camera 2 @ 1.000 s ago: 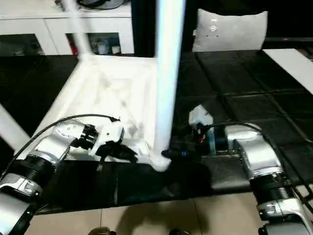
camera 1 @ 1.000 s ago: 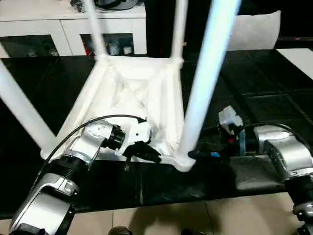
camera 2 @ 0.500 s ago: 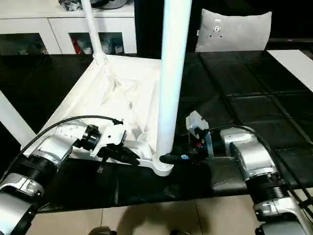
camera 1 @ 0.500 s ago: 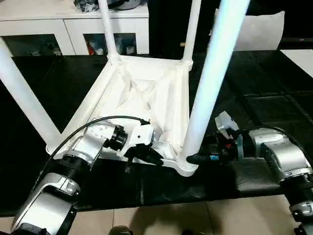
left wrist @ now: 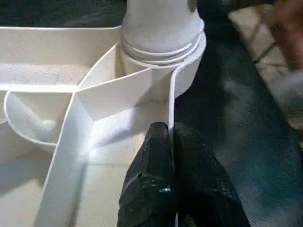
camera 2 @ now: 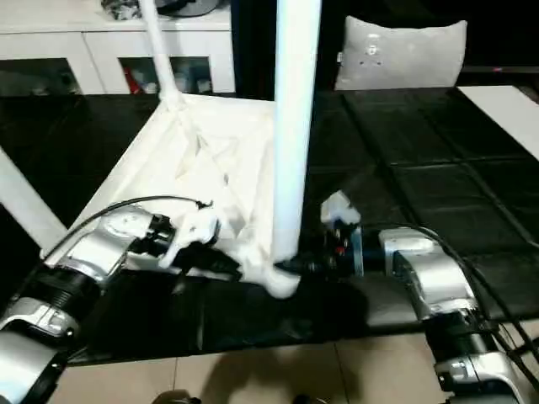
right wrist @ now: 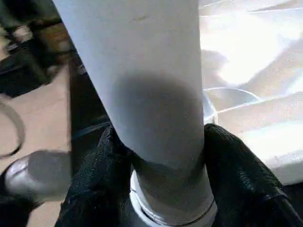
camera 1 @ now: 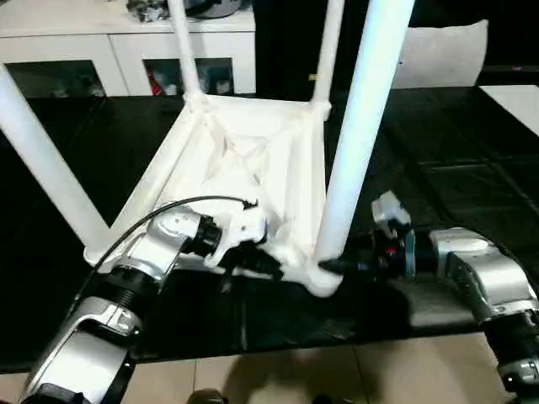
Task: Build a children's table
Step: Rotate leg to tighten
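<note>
1. Two silver forearms reach in from the near edge of the black-covered work table (camera 1: 472, 185), where the children's table (camera 1: 244, 160) lies upside down, ribbed underside facing up.
2. Nearest the camera, the left gripper (left wrist: 173, 137) is pinched on the thin near rim wall of the upturned top — one black finger (left wrist: 151, 184) inside the rim, the other outside, clenched tight against the plastic just beside the near corner socket (left wrist: 163, 61).
3. At that same corner the right gripper (right wrist: 158, 142) comes in from the opposite side and grasps the near leg (camera 1: 358, 143) low down, just above its collar; a black finger (right wrist: 236, 175) presses on each side of the round white shaft.
4. The near leg stands seated in its socket, rising steeply out of the top of the frame with a slight lean.
5. Three more legs are in place: the left leg (camera 1: 42, 160) slants up and outward from the left corner, while two far legs (camera 1: 184, 46) rise from the far corners.
6. Between the corners, diagonal ribs cross the white underside.
7. Beyond the work table stand a white cabinet (camera 1: 126, 42) with open shelves and, to the right, a grey cushion (camera 2: 400, 50) — both well apart from the assembly.
</note>
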